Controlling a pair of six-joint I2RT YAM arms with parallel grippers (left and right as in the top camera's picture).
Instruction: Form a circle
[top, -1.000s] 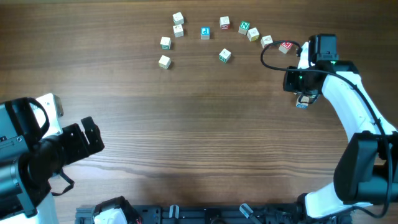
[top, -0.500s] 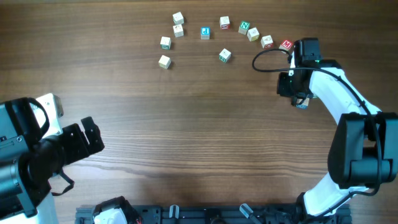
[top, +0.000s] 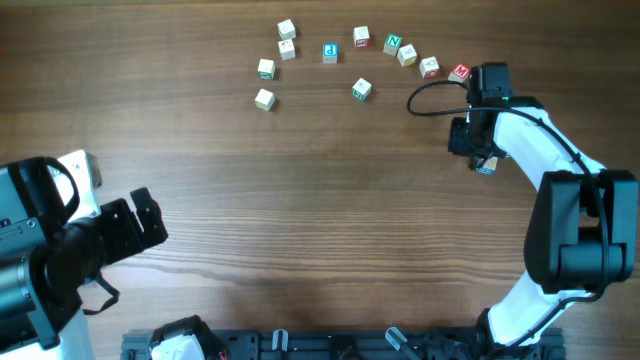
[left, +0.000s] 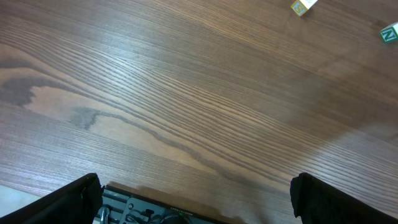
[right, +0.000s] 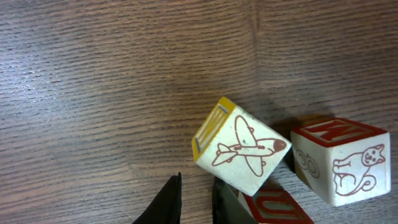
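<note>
Two arms: one parked, one at work.
Left gripper (top: 150, 218): nearest the base, jaws spread wide and empty. Its wrist view shows mostly bare table (left: 186, 93).
Right gripper (right: 194, 198): further out, low over the wood by the arc's right end. The jaws are narrow, with a sliver of grain between the tips and nothing gripped.
Cubes at the tips: the aeroplane cube (right: 239, 149) sits just beyond the fingers, skewed against its neighbours. A red-lettered cube (right: 273, 208) is tight beside it at the frame's bottom edge, and the cat cube (right: 339, 162) stands just to the right.
The circle (top: 361, 37): far side of the table, and only an upper arc. It runs from the left-hand cubes round to a red cube (top: 460, 72), with the lower half unbuilt. A stray cube (top: 361, 89) lies inside the curve.
Step in hand: likely nudging the right-end cluster — narrowed fingers used as a pusher, not a clamp.
Next move calls for: a short, slow push to carry the curve downward, one cube at a time, since the cubes are packed closely enough to drag each other.
</note>
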